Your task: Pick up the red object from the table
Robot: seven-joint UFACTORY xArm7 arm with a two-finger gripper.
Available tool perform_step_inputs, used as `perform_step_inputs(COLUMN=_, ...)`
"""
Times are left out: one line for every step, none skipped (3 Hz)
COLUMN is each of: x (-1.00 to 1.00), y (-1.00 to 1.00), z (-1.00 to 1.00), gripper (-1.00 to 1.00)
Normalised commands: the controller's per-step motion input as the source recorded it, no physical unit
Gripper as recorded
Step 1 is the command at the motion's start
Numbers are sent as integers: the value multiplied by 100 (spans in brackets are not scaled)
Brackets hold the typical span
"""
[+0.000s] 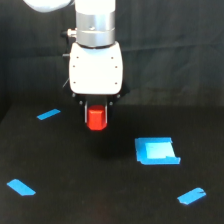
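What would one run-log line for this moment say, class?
arm: xArm6 | gripper: shut on red block | block: appears lifted off black table | blue square patch: untouched, toward exterior view's right

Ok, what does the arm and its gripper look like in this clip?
The arm ends in a shiny silver cylindrical wrist section. Below it sits the gripper, with a glossy white, rounded boxy housing, a black base and short dark fingers. Small dark fittings stick out on the exterior view's left side. No markings are readable.

Red object point(96, 118): small hexagonal block, upright, above black table point(100, 200).
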Motion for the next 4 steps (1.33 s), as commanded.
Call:
perform_step_inputs(x=-2, y=7, z=71, gripper=-92)
perform_step_inputs(x=3, y=7, z=30, gripper=-100)
perform_step_inputs(x=6, y=-5, z=-5, gripper=-97)
perform_step_inputs(x=0, y=4, z=11, gripper=-100)
